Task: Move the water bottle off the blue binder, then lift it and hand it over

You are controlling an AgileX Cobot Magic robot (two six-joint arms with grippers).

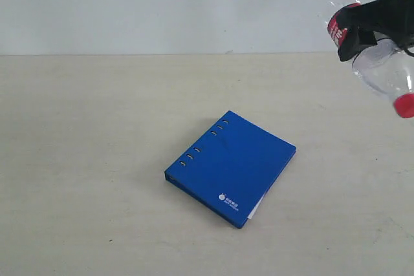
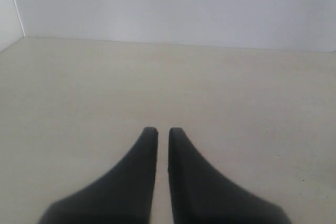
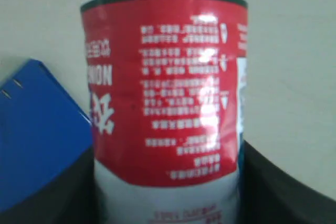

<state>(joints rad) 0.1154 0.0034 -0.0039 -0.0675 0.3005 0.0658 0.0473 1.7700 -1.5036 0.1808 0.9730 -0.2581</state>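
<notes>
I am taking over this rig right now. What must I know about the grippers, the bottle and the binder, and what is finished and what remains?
Left gripper: shut, holds nothing, over the table.
Right gripper: shut on the water bottle, which hangs in the air, tilted with its red cap downward.
Blue binder: closed, flat on the table, with nothing on it.
Done: the bottle is off the binder.
Left: the lift of the binder and the handover are not yet done.
</notes>
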